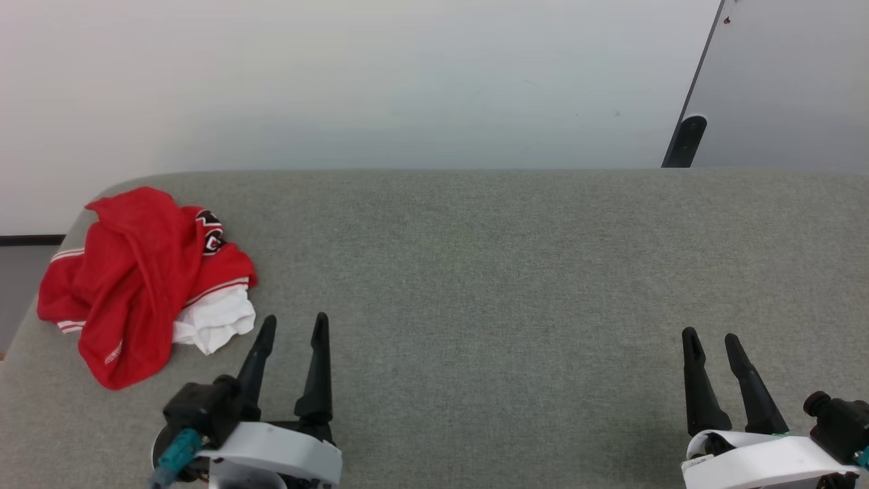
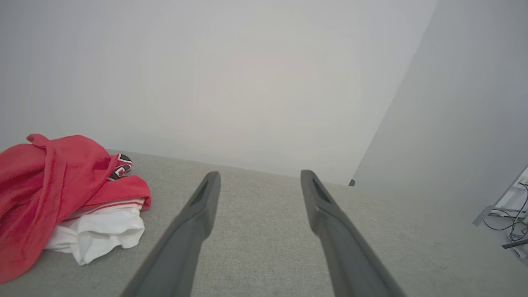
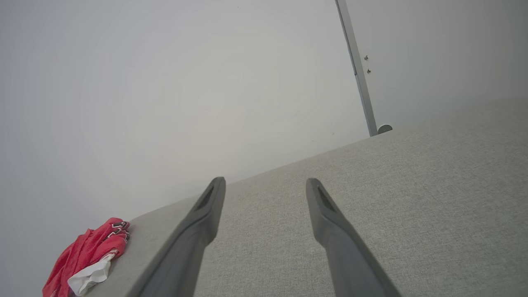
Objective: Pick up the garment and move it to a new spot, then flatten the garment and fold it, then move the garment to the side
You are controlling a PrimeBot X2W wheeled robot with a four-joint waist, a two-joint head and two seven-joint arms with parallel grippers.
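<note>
Plainly, the left claw (image 1: pixel 295 319), spread and empty at the head view's lower left, is nearer. The garment (image 1: pixel 136 285) lies crumpled just up-left of its tips, at the bench's (image 1: pixel 475 258) left end. The right claw (image 1: pixel 711 335), also spread, sits well apart at lower right.

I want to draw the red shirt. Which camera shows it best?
Head view: the whole crumpled garment is in frame. Left wrist view crops its left edge; right wrist view shows it small and far.
</note>
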